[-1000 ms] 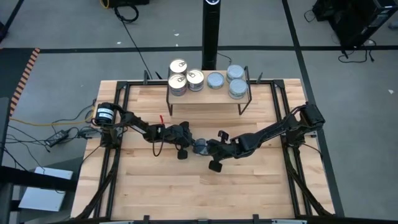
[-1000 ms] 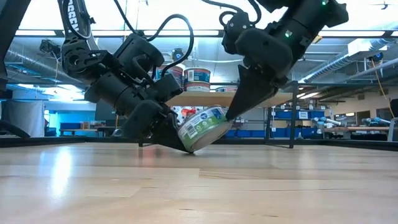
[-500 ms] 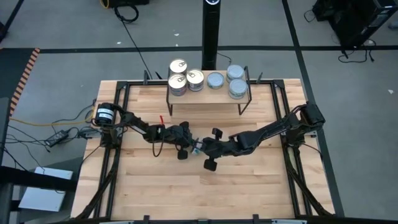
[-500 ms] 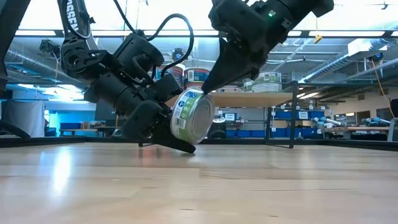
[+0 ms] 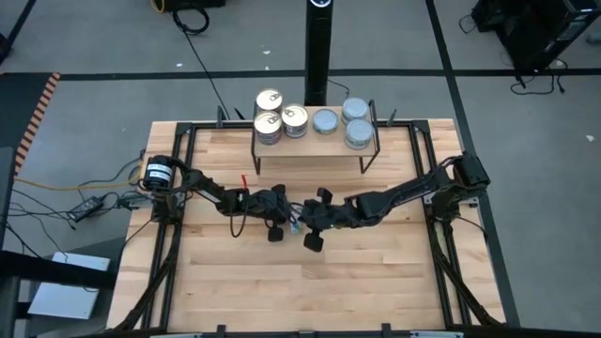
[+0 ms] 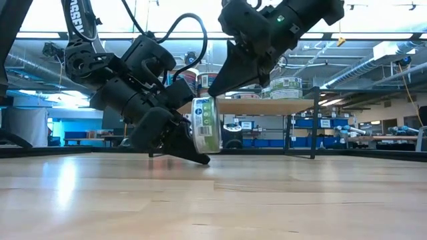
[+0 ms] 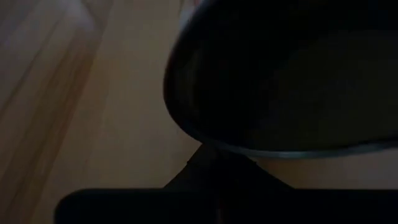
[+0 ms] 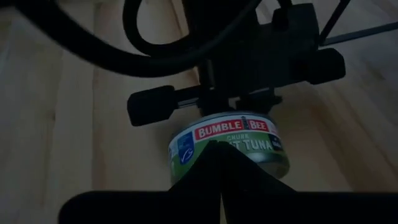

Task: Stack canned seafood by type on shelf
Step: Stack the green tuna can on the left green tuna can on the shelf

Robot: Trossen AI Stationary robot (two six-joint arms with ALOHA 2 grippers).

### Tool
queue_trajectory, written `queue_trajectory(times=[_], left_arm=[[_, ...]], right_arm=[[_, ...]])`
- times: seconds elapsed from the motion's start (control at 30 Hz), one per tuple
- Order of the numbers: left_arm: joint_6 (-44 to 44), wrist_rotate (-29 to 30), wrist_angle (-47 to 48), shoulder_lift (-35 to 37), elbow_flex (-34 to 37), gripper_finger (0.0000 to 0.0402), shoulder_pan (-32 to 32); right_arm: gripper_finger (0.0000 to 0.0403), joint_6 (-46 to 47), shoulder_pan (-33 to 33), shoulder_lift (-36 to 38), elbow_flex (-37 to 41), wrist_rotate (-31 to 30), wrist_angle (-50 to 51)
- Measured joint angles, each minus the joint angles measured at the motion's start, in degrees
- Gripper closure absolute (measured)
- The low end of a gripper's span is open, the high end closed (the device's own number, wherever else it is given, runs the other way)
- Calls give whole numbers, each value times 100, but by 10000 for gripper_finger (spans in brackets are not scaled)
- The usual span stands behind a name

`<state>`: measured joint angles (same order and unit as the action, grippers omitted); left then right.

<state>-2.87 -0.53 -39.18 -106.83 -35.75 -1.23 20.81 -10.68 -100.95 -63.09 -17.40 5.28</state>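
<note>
One tin [image 6: 205,125] with a green and white label stands on its edge mid-table, between my two shut grippers. My left gripper [image 6: 195,155] slants down behind and under it. My right gripper [image 6: 215,92] comes down onto its top. The right wrist view shows the tin's label [image 8: 231,132] with my left gripper [image 8: 236,68] behind it. The shelf [image 5: 315,143] stands at the far edge. It bears gold-topped tins [image 5: 269,99] on its left part and blue-grey-topped tins [image 5: 355,111] on its right part, some stacked. My left gripper props the tin with its shut fingers [image 6: 180,143], which slant down toward the table's right. The tin's flat face [image 7: 280,74] leans on them and its lower rim [image 6: 203,151] rests near their tips, close above the table. My right gripper presses its shut fingertips [image 6: 220,85] on the tin's upper side wall [image 6: 203,100], slanting down from the table's right. The tin stands nearly upright on its edge beneath them.
Black frame rails [image 5: 184,188] run along the wooden tabletop's left and right sides. A black post [image 5: 317,56] stands behind the shelf. Bare wood [image 5: 310,291] lies between the grippers and the near edge.
My right gripper has gone up and toward the table's left, pushing the tin's upper edge. The tin has been tipped from a flat slant to nearly upright on its edge, its lower rim staying against my left fingers.
</note>
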Motion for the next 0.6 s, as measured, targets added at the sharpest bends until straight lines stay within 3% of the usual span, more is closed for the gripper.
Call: queue_trajectory(times=[0.6], left_arm=[[-138, 562, 22, 17, -28, 397, -17]], right_arm=[[398, 62, 115, -33, 32, 226, 219]])
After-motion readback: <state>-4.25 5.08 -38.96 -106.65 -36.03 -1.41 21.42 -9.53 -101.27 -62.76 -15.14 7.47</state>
